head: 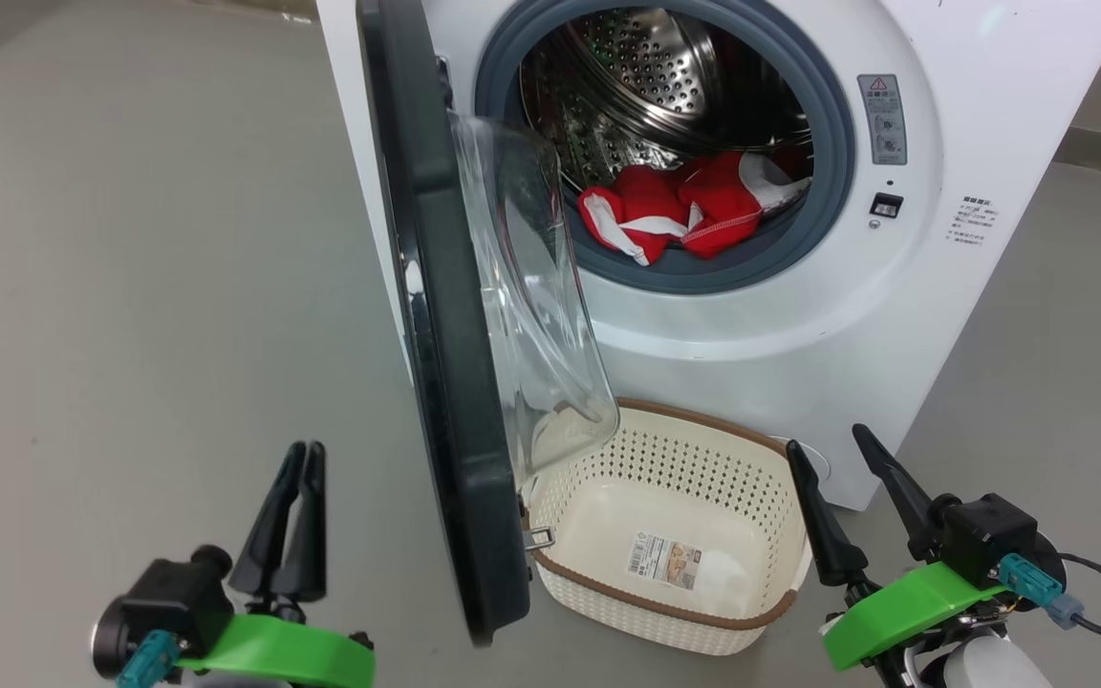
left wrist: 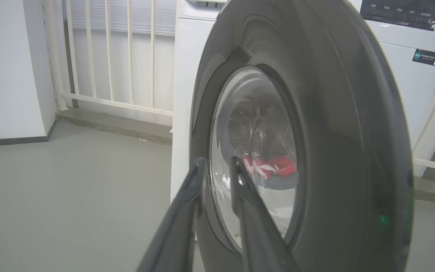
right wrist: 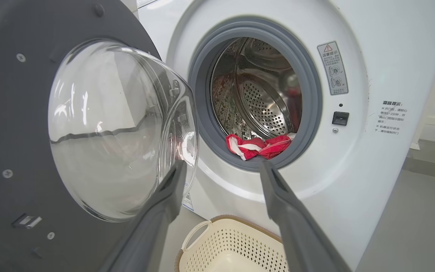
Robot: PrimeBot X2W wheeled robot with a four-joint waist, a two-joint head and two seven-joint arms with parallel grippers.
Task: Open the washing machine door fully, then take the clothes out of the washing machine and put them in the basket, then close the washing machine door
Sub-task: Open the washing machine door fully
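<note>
A large round door with a wide black rim and a bulging clear glass bowl is seen edge-on, left of centre in the head view, swung out from the big white front-loading washing machine. Bright red garments with white trim are heaped at the lip of the steel drum, in the upper middle of the frame. A cream perforated plastic basket with a brown rim band is set on the grey floor at lower centre, nothing in it.

The left claw, at lower left, is shown with its fingers drawn near together, a slim gap left and nothing between them. The right claw, at lower right, is spread wide and carries nothing.

The door is judged not yet fully open; were a reach made now, the glass bowl could be struck by an arm. Fabric could be snagged on the grey gasket, or dropped beside the basket. Whether the door's lower edge clears the basket cannot be told, so a jam at closing is possible
</note>
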